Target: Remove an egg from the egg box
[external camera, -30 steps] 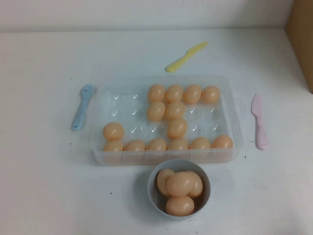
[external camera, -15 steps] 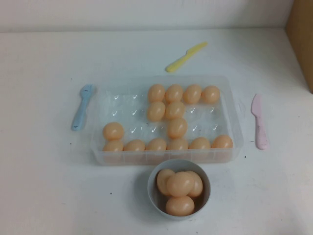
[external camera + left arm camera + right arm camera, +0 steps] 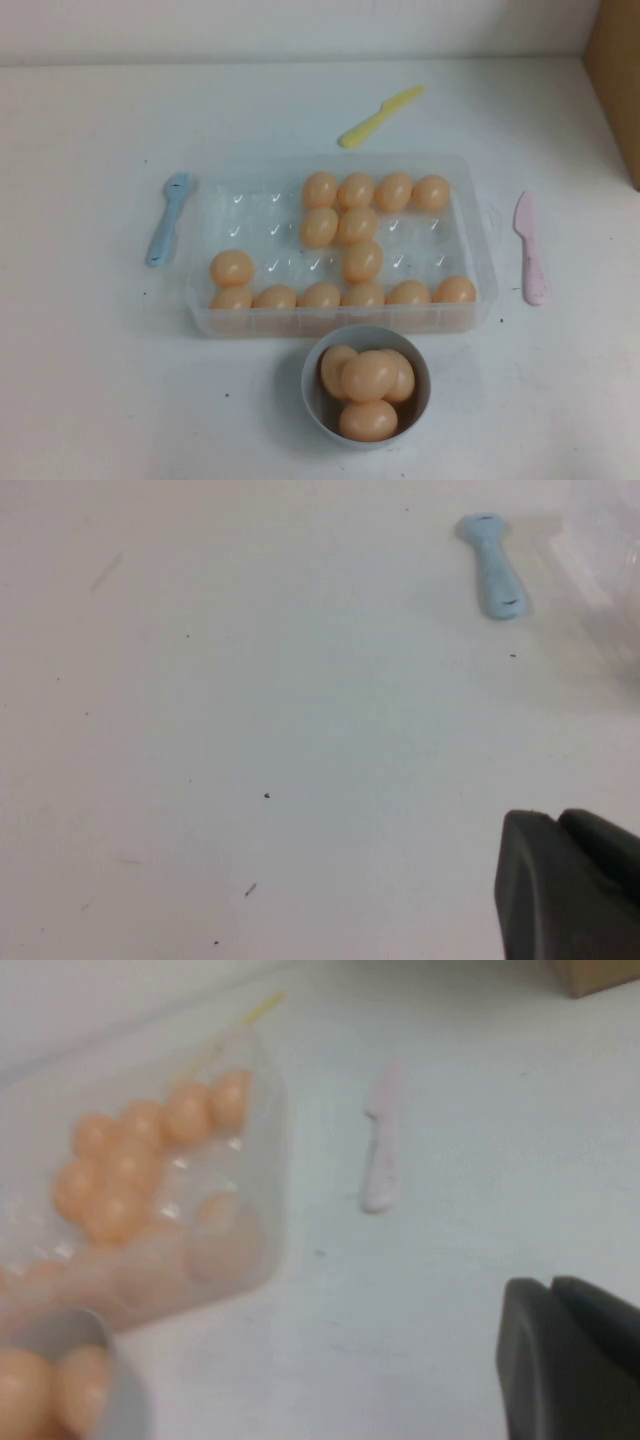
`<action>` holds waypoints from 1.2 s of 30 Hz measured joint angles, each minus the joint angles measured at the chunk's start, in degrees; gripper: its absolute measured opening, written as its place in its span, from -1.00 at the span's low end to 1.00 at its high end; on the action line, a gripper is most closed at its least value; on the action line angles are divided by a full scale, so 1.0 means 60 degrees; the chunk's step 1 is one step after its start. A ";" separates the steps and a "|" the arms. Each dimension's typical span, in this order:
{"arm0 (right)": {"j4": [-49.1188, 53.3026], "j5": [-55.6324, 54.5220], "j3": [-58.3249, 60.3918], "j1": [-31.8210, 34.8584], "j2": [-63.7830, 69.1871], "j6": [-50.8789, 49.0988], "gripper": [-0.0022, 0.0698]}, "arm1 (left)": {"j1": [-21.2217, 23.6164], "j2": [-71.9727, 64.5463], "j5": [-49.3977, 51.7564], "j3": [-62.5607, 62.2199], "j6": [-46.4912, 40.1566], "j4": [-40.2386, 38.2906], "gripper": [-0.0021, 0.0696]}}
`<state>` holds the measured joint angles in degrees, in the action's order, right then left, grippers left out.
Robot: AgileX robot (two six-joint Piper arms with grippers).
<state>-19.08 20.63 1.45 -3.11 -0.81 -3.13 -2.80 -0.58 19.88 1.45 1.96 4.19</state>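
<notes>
Clear plastic walls of the egg box [image 3: 474, 232] hold fourteen peach eggs on the white table [image 3: 90, 380], while neither arm reaches into the raised camera's view. From the right gripper [image 3: 572, 1360], on the move off the box's right side, the tray lies across a stretch of bare table, with a grey-blue bowl [image 3: 313, 395] of more eggs just short of it and a pink knife [image 3: 529, 248] between. The left gripper [image 3: 570, 885] hangs over empty table, a blue fork [image 3: 490, 565] well ahead; both grippers' jaws are shut. An egg [image 3: 455, 290] in the near-right corner cell looks light, rigid and slick, likely best pinched across its middle. Nothing on the table has shifted in the last second.
</notes>
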 joint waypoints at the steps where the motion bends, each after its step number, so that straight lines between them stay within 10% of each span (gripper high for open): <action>1: -0.0805 -0.0090 0.0000 0.0000 0.0000 0.0000 -0.99 | 0.0000 0.0000 0.0000 0.0000 0.0000 0.0000 -0.95; 9: -0.7071 -0.1096 0.0000 0.0000 0.0000 0.0131 -0.99 | 0.0000 0.0000 0.0000 0.0000 0.0000 0.0000 -0.95; 26: -0.7257 -0.0533 -0.0388 0.0000 0.0152 0.3658 -0.99 | 0.0000 0.0000 0.0000 0.0000 0.0000 0.0000 -0.95; 36: -0.2679 0.2104 -0.4210 0.0000 0.4401 0.4532 -0.99 | 0.0000 0.0000 0.0000 0.0000 0.0000 0.0000 -0.95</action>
<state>-35.15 33.25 -23.81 -3.11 25.60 24.06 -2.80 -0.58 19.88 1.45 1.96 4.19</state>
